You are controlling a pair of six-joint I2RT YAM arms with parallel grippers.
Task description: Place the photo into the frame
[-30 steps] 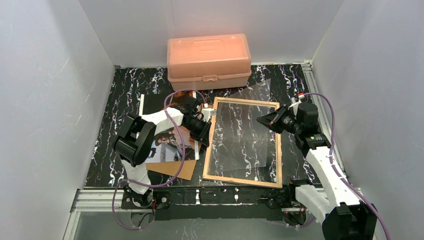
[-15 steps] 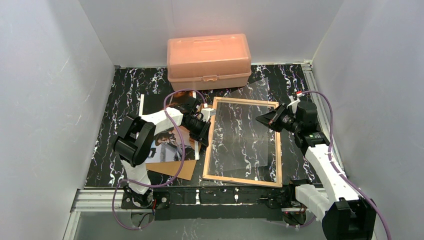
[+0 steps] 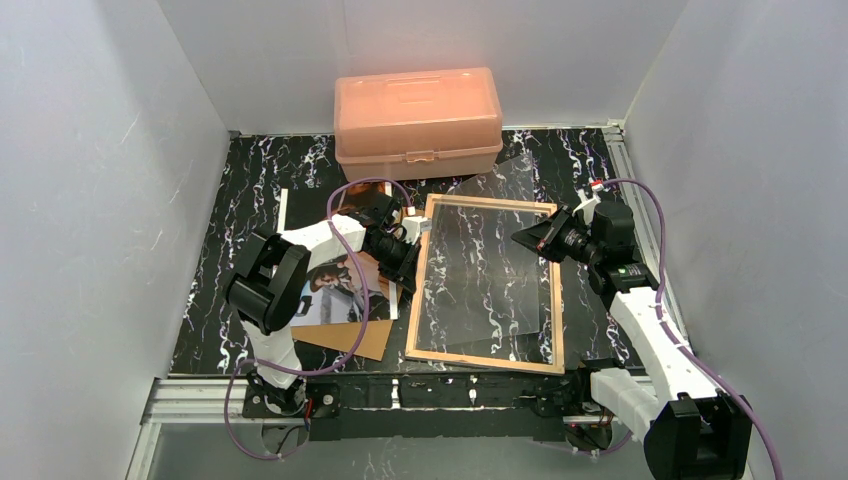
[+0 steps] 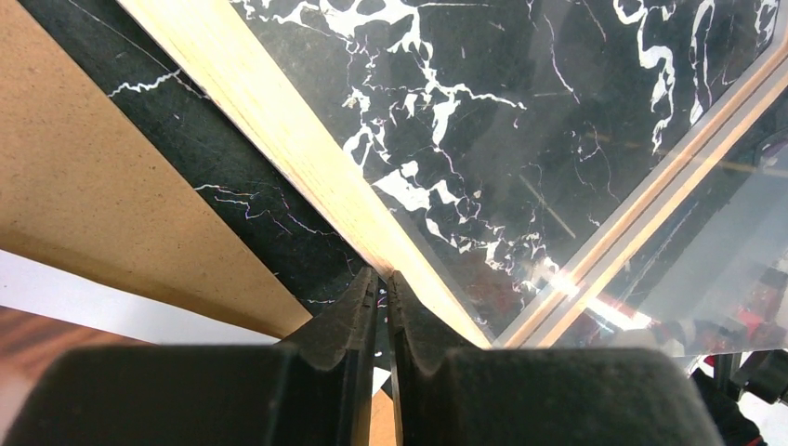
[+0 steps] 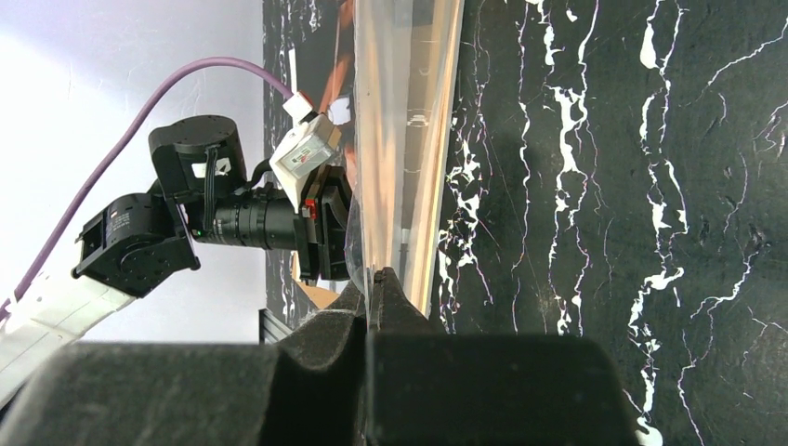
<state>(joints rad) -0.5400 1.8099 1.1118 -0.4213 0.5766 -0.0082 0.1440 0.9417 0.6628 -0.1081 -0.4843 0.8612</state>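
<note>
Photo [image 3: 335, 290] is on the counter [image 3: 250, 200] left of the frame [image 3: 485, 362], picture side up, and the left arm covers much of it. Only a patch of figures and a white edge show from above. In the left wrist view it is cut to a white strip [image 4: 111, 311] with a sliver of reddish brown. It lies on a brown board [image 3: 355, 338], whose near corner pokes out toward the arm bases.

The frame lies flat with its tan side up, and the marble shows through the opening. Its left rail [image 4: 279, 139] runs diagonally past the left fingertips, with a dark strip of counter [image 4: 279, 242] between rail and board [image 4: 74, 186].

A clear sheet [image 3: 505, 182] lies askew over the frame, its far corner sticking out toward the orange box [image 3: 418, 120]. Its edges are hard to trace against the marble. The right wrist view catches it nearly edge-on [image 5: 400, 139].

Left arm: elbow folded over the photo, forearm reaching forward, wrist turned toward the frame. The left end effector [image 3: 411, 270] sits low by the left rail. Its fingers are together with only a hairline slit [image 4: 381, 283]. I can't tell whether anything thin is pinched there.

Right arm: it rises along the right side, wrist bent left over the frame's far right corner. The right end effector [image 3: 522, 240] is clamped on the sheet's edge [image 5: 376, 283].
</note>
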